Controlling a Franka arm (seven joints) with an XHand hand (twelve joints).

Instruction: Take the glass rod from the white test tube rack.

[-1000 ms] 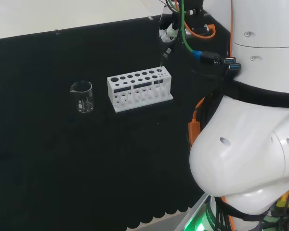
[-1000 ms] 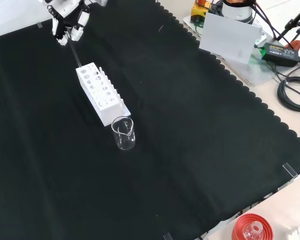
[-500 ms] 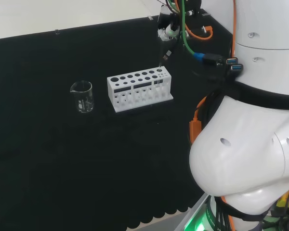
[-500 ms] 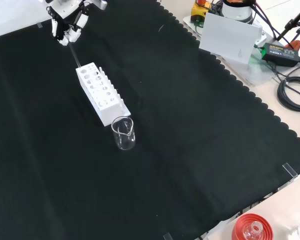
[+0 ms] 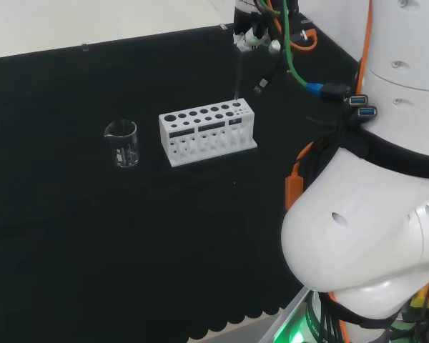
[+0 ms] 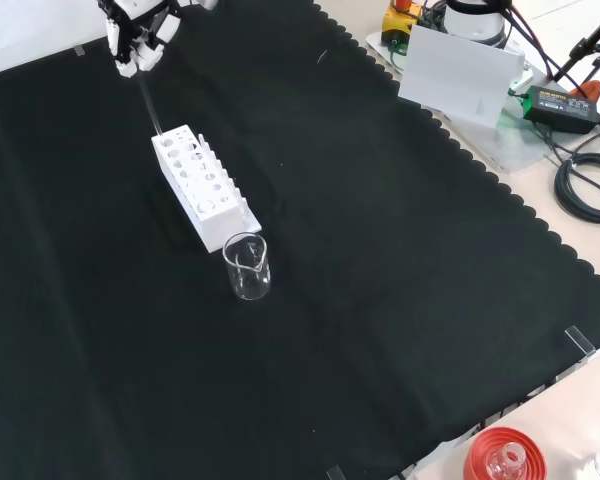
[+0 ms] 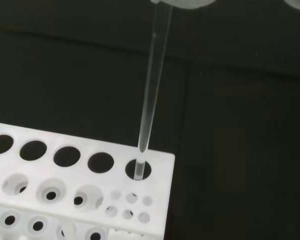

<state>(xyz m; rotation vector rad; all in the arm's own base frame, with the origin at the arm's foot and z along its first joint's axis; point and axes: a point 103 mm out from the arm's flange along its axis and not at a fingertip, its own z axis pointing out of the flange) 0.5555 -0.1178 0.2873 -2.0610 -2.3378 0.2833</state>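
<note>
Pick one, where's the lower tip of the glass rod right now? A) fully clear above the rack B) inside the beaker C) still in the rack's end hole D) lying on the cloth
C: in the wrist view the glass rod runs down into the end hole of the white test tube rack, its tip just inside, while the robot hand holds its top.

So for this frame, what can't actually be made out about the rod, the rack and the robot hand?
- Head view: the glass rod is a faint line; its lower end at the white test tube rack is too small to judge.
- Front view: the robot hand is cut off by the top edge.
- Wrist view: the rod's tip sits at a hole's mouth; depth unclear.
</note>
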